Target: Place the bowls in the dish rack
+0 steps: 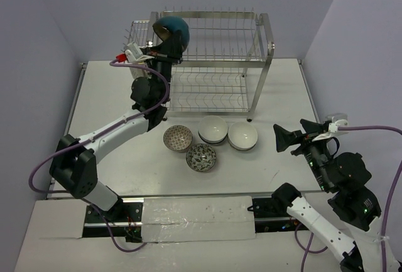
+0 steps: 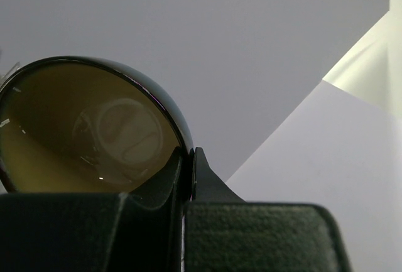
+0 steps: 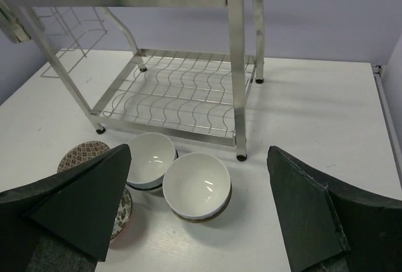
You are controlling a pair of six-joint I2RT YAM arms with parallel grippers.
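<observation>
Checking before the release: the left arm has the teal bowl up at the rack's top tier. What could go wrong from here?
1. The left gripper pinches the teal bowl by its rim only, tilted on edge over the dish rack top tier; it could swivel or slip when released.
2. The white bowls sit close beside the patterned bowls; the next pick may nudge a neighbour.

Rack (image 1: 207, 90) stands at the table's (image 1: 107, 102) far edge, about centre. Just before its near side you have four bowls. Left bowl (image 1: 178, 137) and front bowl (image 1: 201, 157) lie closest to you, with middle bowl (image 1: 213, 129) and right bowl (image 1: 242, 137) side by side. Fifth bowl (image 1: 179, 30) is at the rack's top tier, left end, in the left gripper (image 1: 163, 36). Right gripper (image 1: 286, 139) hangs right of the row, toward the table's right edge.
</observation>
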